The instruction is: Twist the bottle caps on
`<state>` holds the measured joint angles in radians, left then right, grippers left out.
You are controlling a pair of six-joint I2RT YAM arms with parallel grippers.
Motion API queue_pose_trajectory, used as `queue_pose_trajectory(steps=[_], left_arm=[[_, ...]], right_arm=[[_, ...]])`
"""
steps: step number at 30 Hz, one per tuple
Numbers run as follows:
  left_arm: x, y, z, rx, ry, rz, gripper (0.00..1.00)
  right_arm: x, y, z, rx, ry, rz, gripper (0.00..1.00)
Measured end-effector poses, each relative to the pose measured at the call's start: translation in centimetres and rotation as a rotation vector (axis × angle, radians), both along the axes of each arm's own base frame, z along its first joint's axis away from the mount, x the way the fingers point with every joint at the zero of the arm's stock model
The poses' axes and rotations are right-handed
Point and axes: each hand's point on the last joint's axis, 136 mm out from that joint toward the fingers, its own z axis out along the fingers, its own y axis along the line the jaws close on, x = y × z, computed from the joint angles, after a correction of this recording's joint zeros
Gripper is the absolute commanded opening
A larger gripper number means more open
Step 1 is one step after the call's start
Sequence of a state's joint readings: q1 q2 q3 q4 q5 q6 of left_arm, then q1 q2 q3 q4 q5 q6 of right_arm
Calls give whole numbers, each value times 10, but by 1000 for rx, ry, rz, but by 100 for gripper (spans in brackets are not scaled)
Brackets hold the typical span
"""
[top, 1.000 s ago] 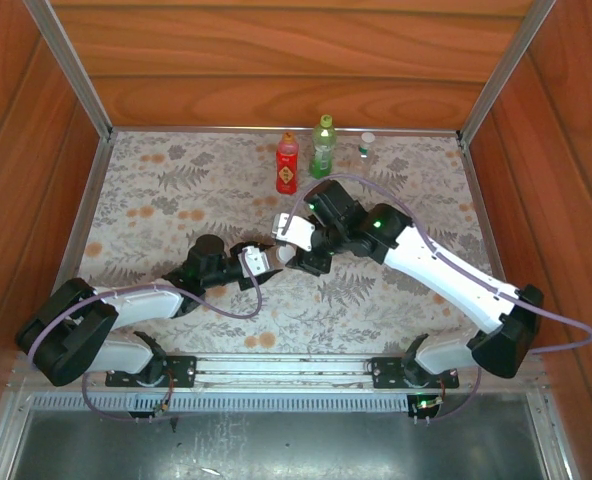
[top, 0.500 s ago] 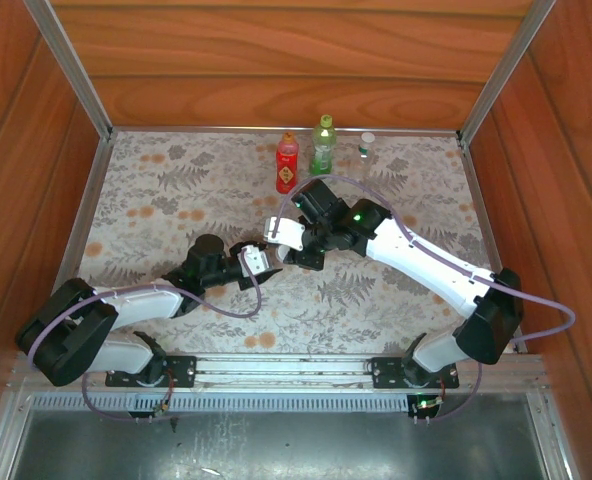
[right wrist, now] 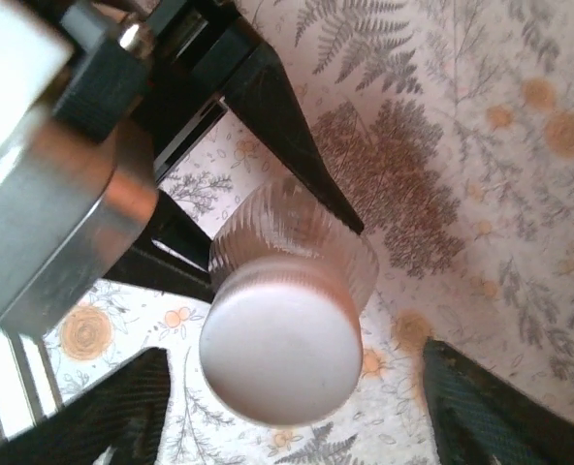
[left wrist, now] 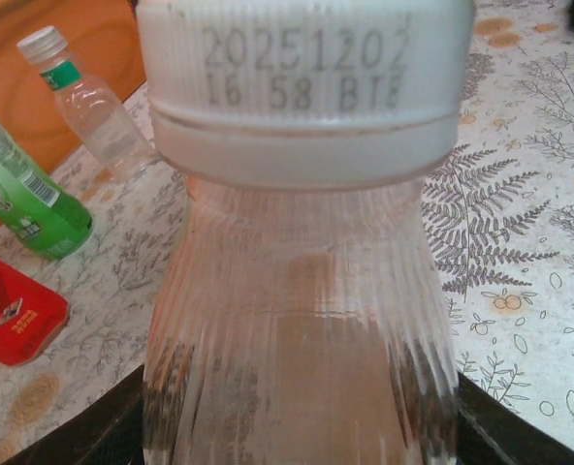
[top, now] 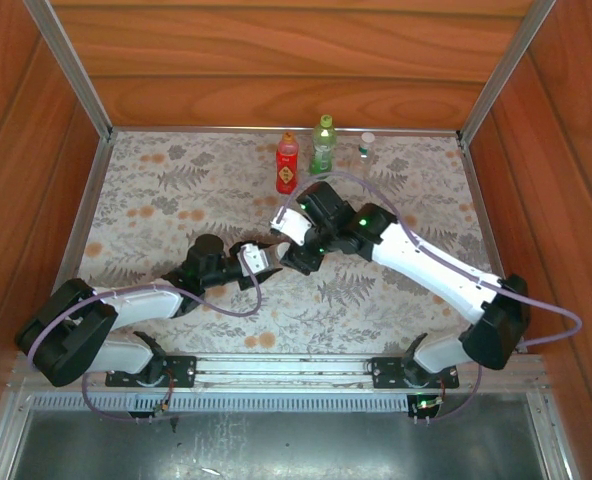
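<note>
1. Bottle (left wrist: 297,329): clear, ribbed, at mid-table, clenched in the left gripper's (top: 272,253) jaws.
2. Cap (left wrist: 302,87): white, ridged, stamped with dark digits, sitting on the bottle's neck.
3. Right gripper (top: 294,258): jaws spread wide either side of the cap, clear of it.
4. Red bottle (top: 287,163), green bottle (top: 323,146) and small clear bottle (top: 366,145) stand capped along the back edge.

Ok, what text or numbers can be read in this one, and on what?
White cap of the ribbed bottle: "2025120" and "16 58 BT", final character of each unclear.
Green bottle label, red bottle mark, small bottle label: too blurred to read.
</note>
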<state>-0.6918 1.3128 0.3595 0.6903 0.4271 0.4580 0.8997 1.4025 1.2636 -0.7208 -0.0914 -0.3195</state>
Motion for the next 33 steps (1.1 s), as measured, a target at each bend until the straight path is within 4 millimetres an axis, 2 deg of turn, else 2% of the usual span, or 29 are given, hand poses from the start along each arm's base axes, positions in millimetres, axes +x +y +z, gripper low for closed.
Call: queue_pose_trajectory(steps=[6,12,20,25,27,30,32,33], left_arm=[[1,2,7,-64,109,17,56],[-1,0,13,-102,159,12,56],[-2,-2,16,-115,181,4,56],[-2,-1,14,-112,189,6,56],[-2,-1,14,-111,194,9,57],[-3,-1,14,-113,197,9,69],[-2,-1,15,-116,195,12,92],[-1,-1,16,-119,198,16,98]], right_arm=[[7,-5,23,270,-116,-84,76],[18,7,24,435,-95,-141,76],[20,27,20,510,-27,-113,53],[16,31,15,510,7,-91,37],[17,30,14,508,12,-93,34],[17,29,15,503,12,-95,33],[19,28,15,495,9,-106,35],[21,27,16,488,2,-112,36]])
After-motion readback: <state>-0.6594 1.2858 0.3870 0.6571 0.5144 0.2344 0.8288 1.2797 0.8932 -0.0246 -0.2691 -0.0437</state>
